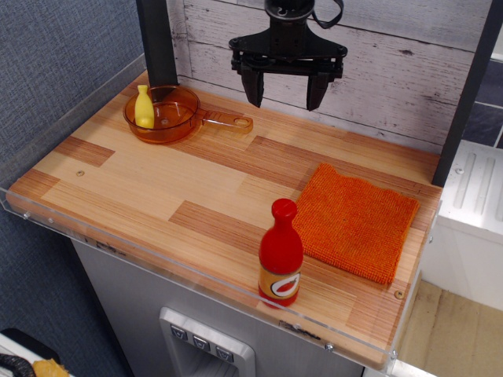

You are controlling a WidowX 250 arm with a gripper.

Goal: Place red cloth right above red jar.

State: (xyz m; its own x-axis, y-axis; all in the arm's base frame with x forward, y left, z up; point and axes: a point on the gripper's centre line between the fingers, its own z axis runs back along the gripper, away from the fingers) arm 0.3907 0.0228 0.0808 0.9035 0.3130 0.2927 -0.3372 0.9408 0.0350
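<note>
The red cloth (356,220) lies flat on the right side of the wooden table, a square orange-red knitted towel. The red jar (280,255) stands upright near the front edge, just left of the cloth's front corner, with a red cap and an orange-yellow label. My gripper (284,99) is black, open and empty. It hangs above the back of the table, near the plank wall, well behind and to the left of the cloth.
An orange see-through pan (167,115) sits at the back left with its handle pointing right, and a small yellow bottle-shaped toy (144,107) stands in it. A black post (157,39) rises at the back left. The table (141,188) has a clear plastic rim.
</note>
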